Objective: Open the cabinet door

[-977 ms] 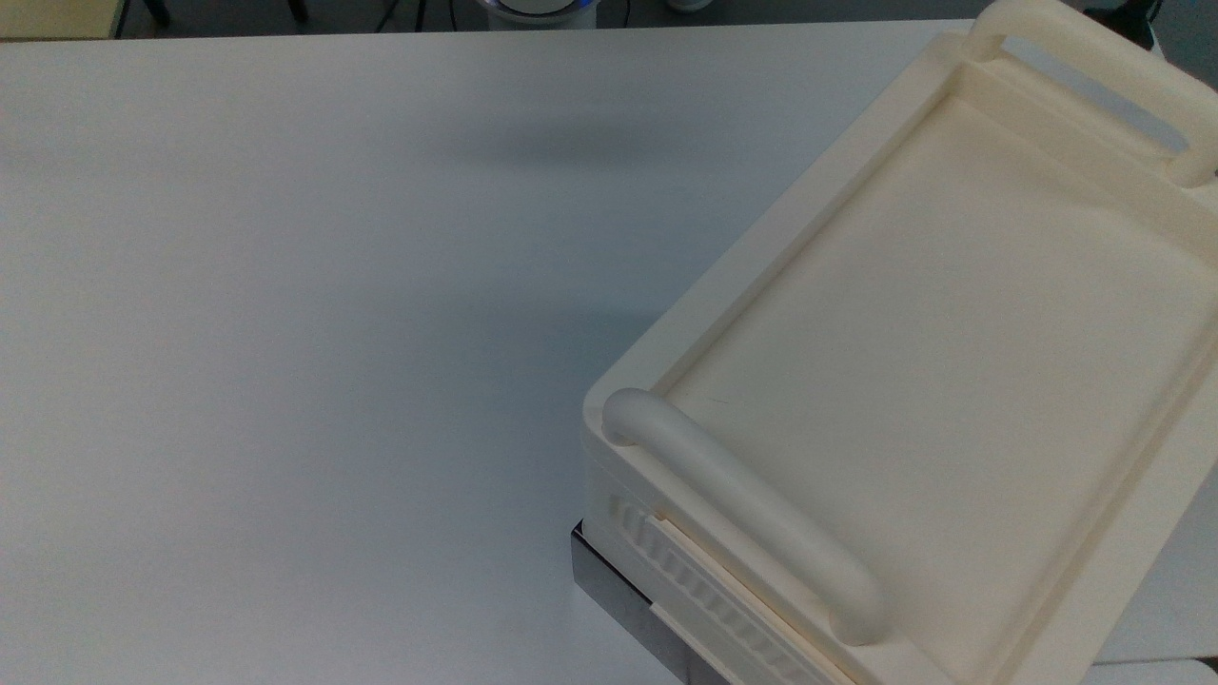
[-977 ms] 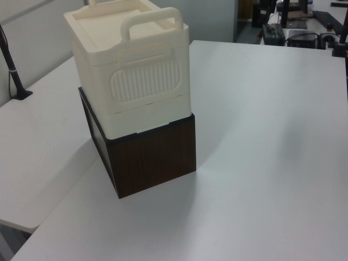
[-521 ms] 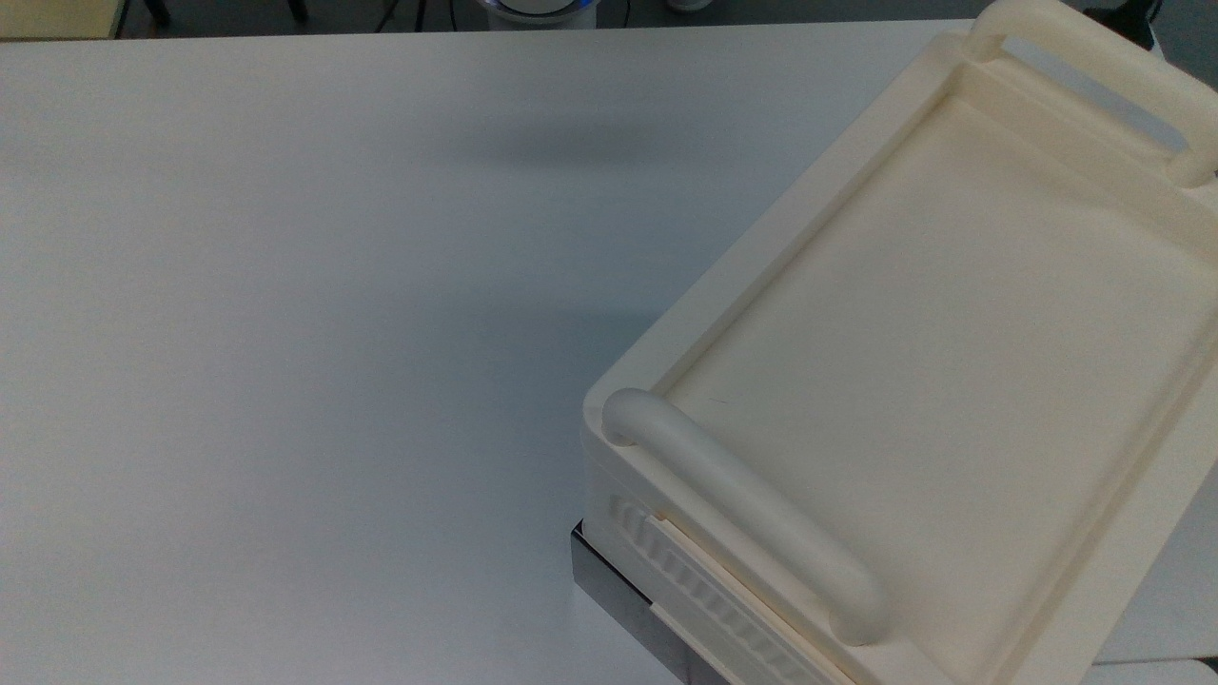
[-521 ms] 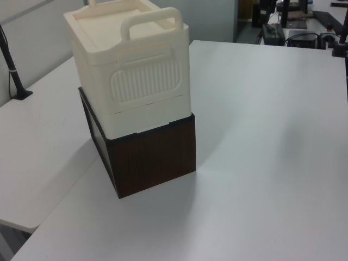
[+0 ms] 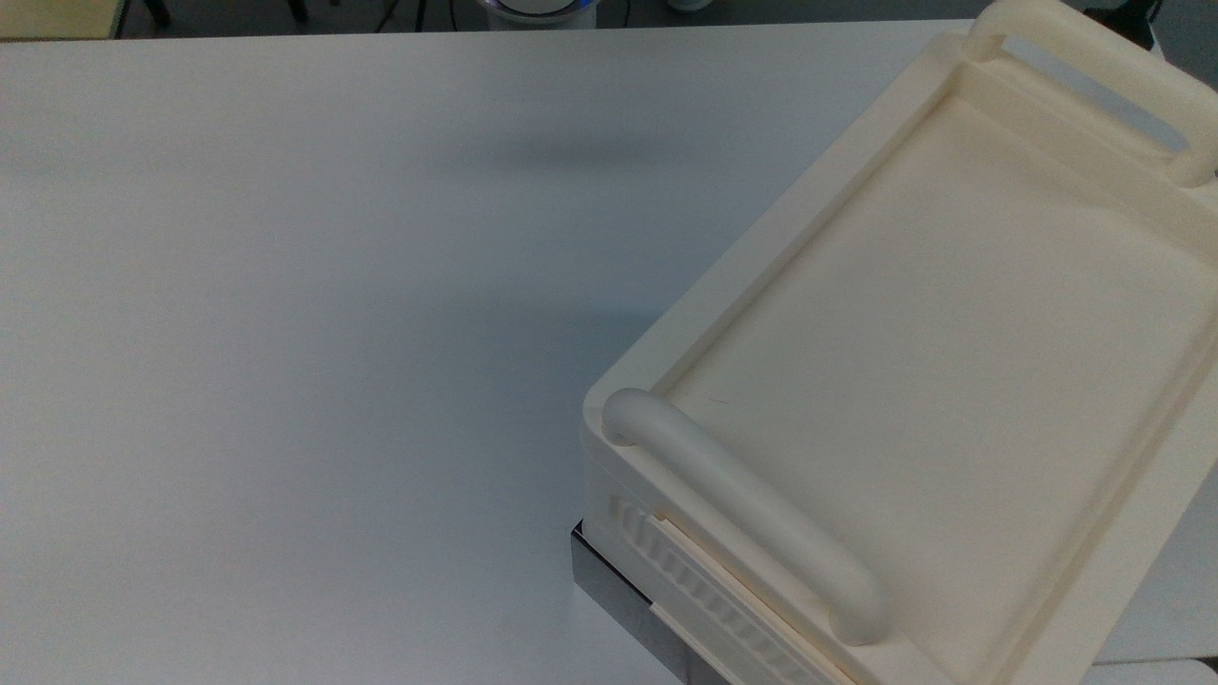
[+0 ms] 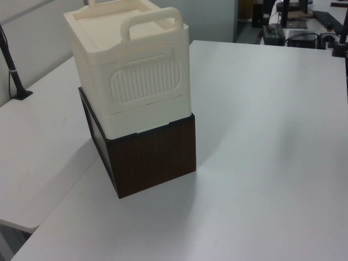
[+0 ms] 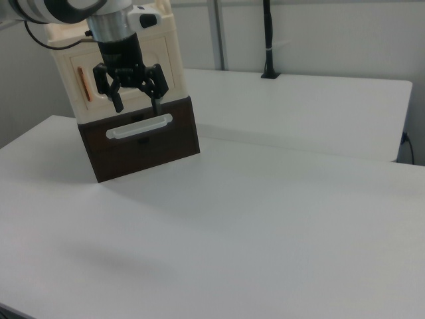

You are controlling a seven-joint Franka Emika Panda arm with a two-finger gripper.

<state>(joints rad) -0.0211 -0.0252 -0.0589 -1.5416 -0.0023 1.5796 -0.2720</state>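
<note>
A cream cabinet (image 5: 952,362) with thick rounded handles on top stands on a dark brown box (image 6: 153,156). In the right view its front carries the cabinet door (image 7: 85,63), a flat cream panel with a copper-orange strip (image 7: 81,83) near the right view's left end. The door looks closed, flush with the cabinet front. My gripper (image 7: 138,107) hangs right in front of that door, pointing down with its black fingers (image 7: 158,106) open and nothing between them. The gripper body hides the door's middle. Its fingertips are just above the brown box's white bar handle (image 7: 138,126).
The cabinet (image 6: 130,70) shows a ribbed side panel (image 6: 145,81) in the left view. The white table (image 5: 285,333) spreads wide around the stack. A second white table (image 7: 299,106) adjoins behind, with a black pole (image 7: 268,40) on it. Desks with equipment (image 6: 304,27) lie beyond.
</note>
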